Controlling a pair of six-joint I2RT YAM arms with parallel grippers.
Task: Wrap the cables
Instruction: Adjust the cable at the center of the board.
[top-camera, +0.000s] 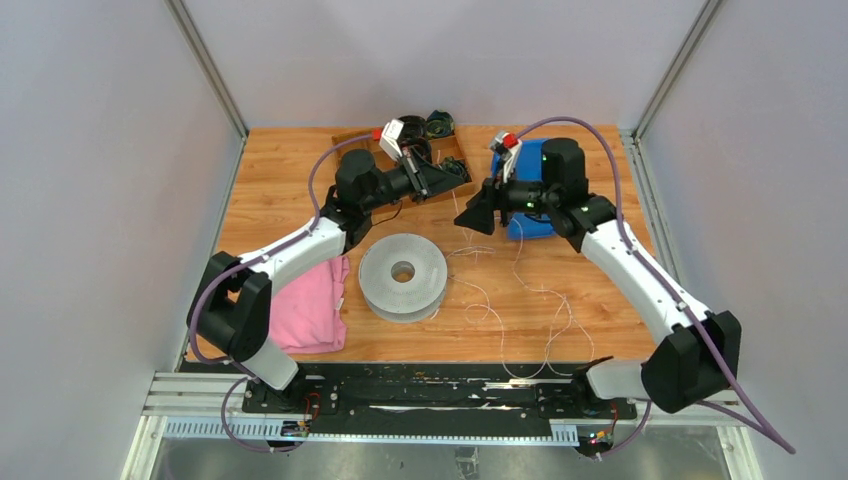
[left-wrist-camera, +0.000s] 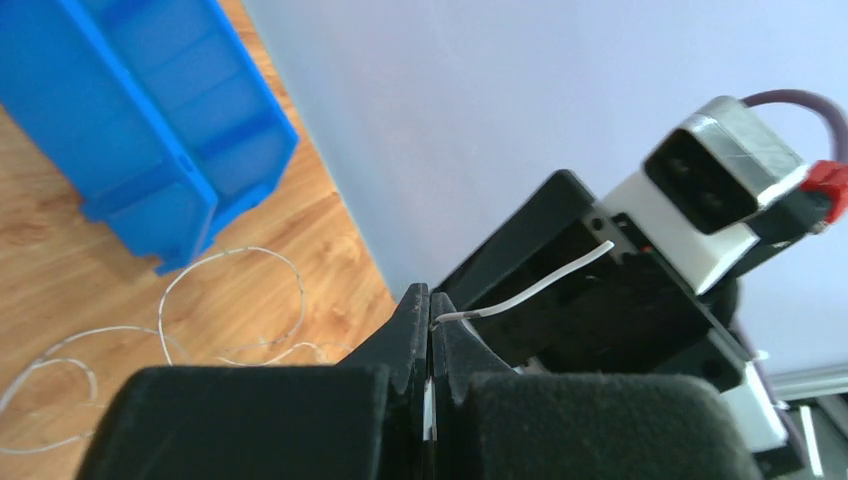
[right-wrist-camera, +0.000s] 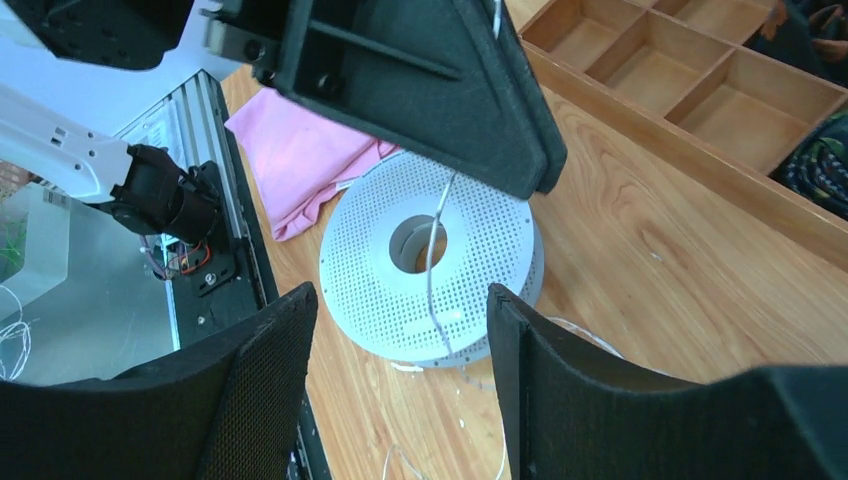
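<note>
Top view: my left gripper (top-camera: 458, 178) and right gripper (top-camera: 470, 215) sit close, tips nearly meeting. The thin white-grey cable (top-camera: 520, 290) sprawls in loose loops on the wood under my right jaws, next to a round grey perforated plastic spool (top-camera: 402, 275).

Left wrist view: left jaws clenched on the cable, a short end poking out past the tips. A blue plastic bin (left-wrist-camera: 150, 120) is off to their left.

Right wrist view: right jaws spread wide, gripping nothing. The cable dangles from my left jaws, just ahead of the gap.

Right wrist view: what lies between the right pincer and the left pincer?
In that view, one thin strand of the cables hangs from the shut left pincer, over the white perforated spool, ahead of the open right pincer.
</note>
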